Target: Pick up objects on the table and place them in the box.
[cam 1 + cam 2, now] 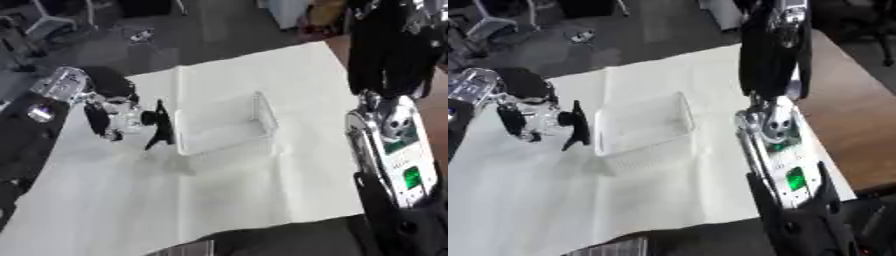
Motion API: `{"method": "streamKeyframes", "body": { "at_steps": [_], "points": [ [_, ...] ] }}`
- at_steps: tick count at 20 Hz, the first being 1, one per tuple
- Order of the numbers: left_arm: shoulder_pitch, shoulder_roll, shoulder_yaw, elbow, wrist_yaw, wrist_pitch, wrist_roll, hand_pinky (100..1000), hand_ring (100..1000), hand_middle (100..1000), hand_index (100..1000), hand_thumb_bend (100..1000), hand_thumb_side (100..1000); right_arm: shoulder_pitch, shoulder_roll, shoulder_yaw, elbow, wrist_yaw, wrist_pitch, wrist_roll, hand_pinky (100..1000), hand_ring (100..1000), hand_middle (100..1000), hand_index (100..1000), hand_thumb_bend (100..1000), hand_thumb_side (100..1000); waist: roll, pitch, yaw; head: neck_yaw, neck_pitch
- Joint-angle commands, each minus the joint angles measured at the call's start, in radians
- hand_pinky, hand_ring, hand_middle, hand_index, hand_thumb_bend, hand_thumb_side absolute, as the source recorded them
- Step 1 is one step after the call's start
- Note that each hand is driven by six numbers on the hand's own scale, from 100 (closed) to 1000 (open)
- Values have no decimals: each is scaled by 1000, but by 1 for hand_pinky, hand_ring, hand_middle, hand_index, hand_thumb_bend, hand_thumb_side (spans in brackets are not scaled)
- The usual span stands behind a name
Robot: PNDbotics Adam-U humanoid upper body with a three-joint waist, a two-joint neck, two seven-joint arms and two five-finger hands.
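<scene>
On the white cloth [262, 200] sits one box [223, 125], the left robot hand [122, 120] beside it.

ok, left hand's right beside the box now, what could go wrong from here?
1. The left hand hangs close to the left wall of the white box; its dark fingers could catch the rim and shove or tip the box.
2. The pictures do not show whether that hand holds anything, so a release might drop nothing, or drop short onto the white cloth.
3. The right arm is held high, well to the right of the box, and could knock it only if brought over to it.
</scene>
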Motion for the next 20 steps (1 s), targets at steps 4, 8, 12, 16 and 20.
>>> {"method": "streamKeyframes", "body": {
  "at_steps": [4, 8, 12, 16, 20],
  "points": [
    [-41, 56, -9, -67, 91, 15, -44, 100, 100, 100, 107, 100, 173, -11, -7, -4, -13, 1, 1, -3, 536, 586, 658, 828, 292, 1000, -2, -19, 5, -5, -6],
    [-51, 44, -17, -93, 139, 19, -29, 100, 100, 100, 109, 100, 131, -12, -6, -4, -13, 0, 1, -2, 537, 586, 659, 828, 290, 1000, -2, -19, 2, 5, -7],
    [-62, 19, -25, -103, 195, 9, 18, 100, 100, 100, 110, 100, 128, -13, -1, -3, -13, 0, -1, -2, 538, 586, 659, 828, 285, 1000, -1, -18, -4, 21, -7],
    [-78, -8, -33, -102, 232, -6, 69, 100, 100, 100, 111, 100, 125, -16, 5, -2, -13, -1, -4, -3, 539, 586, 658, 827, 280, 1000, 0, -17, -11, 7, -19],
    [-88, -35, -38, -95, 246, -12, 114, 100, 100, 100, 112, 100, 125, -19, 12, 0, -13, -2, -6, -2, 540, 586, 659, 827, 276, 1000, 2, -15, -19, 5, -29]
  ]
}}
